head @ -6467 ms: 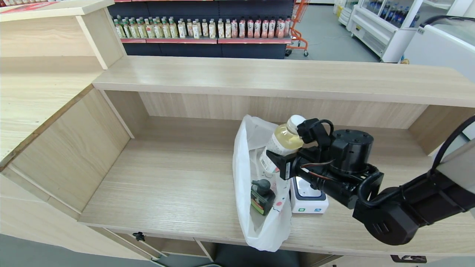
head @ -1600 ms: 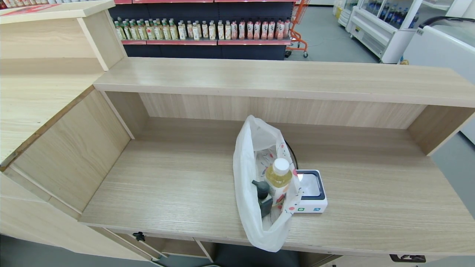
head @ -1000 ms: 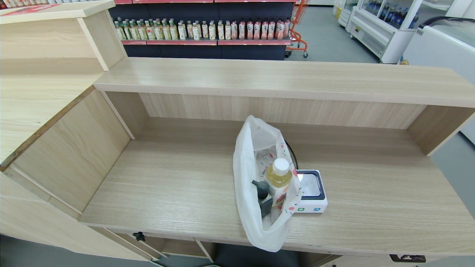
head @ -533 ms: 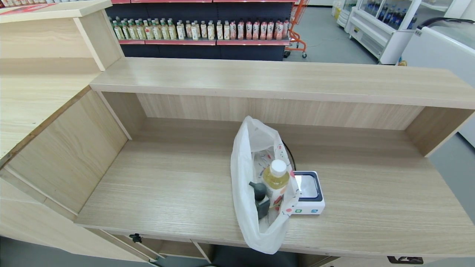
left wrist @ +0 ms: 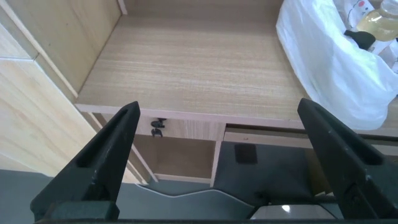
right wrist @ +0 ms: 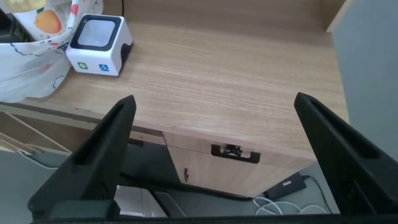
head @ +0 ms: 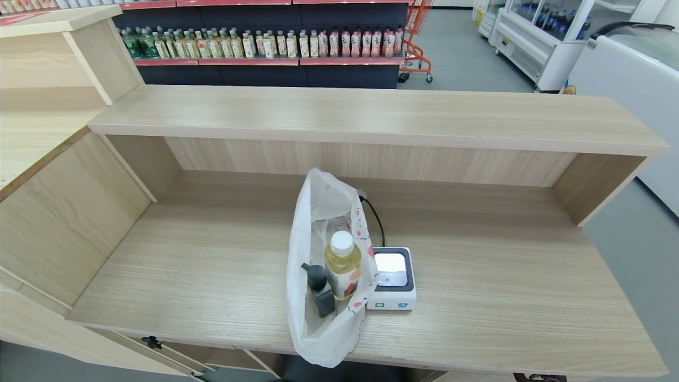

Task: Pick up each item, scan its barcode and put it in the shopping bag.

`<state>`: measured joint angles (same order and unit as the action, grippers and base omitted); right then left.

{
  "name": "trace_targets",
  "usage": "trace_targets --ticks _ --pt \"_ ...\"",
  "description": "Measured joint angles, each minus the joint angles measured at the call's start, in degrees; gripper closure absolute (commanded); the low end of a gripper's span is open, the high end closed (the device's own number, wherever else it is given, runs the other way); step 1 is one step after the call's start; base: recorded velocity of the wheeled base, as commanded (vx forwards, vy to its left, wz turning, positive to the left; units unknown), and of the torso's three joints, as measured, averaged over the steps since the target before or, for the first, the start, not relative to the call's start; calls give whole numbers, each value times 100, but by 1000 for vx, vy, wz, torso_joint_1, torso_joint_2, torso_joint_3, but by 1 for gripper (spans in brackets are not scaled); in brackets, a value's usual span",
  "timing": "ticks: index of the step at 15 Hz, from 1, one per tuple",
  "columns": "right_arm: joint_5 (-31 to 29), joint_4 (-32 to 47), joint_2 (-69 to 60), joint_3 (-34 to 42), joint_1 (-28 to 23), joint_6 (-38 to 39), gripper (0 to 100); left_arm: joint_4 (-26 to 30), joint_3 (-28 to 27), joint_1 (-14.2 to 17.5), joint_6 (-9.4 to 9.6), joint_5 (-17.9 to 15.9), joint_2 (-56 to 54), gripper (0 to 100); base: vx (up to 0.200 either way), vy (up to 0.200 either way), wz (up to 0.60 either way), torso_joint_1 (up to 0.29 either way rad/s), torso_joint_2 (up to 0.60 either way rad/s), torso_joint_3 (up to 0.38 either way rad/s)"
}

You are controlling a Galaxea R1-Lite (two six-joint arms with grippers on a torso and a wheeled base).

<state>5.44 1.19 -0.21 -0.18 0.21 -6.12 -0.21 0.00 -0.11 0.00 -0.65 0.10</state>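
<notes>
A white shopping bag (head: pixel 305 318) stands open on the wooden counter (head: pixel 504 281). Inside it a yellow tea bottle (head: pixel 342 261) with a white cap stands upright beside a dark pump bottle (head: pixel 320 292). The white barcode scanner (head: pixel 392 278) touches the bag's right side. My left gripper (left wrist: pixel 219 109) is open and holds nothing, off the counter's front edge, with the bag (left wrist: pixel 329 59) further in. My right gripper (right wrist: pixel 214 102) is open too and holds nothing, off the front edge, with the scanner (right wrist: pixel 96 40) and the bag (right wrist: pixel 31 62) beyond it.
A raised shelf (head: pixel 371 114) runs along the counter's back, with wooden side walls at both ends. A black cable (head: pixel 377 220) leads from the scanner to the back wall. Drawer handles (left wrist: pixel 157 126) (right wrist: pixel 235 151) sit under the front edge.
The right arm, which held the tea bottle over the bag, has let it go and pulled back; the bottle stands in the bag. The head camera has shifted in the last half second.
</notes>
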Motion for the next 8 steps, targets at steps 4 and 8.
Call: trace_targets --ticks 4,8 --pt "0 0 2 0 0 29 100 5 0 0 -5 2 0 0 0 0 0 0 0 0" --pt "-13 2 2 0 -2 174 100 5 0 -5 -7 2 0 0 0 0 0 0 0 0"
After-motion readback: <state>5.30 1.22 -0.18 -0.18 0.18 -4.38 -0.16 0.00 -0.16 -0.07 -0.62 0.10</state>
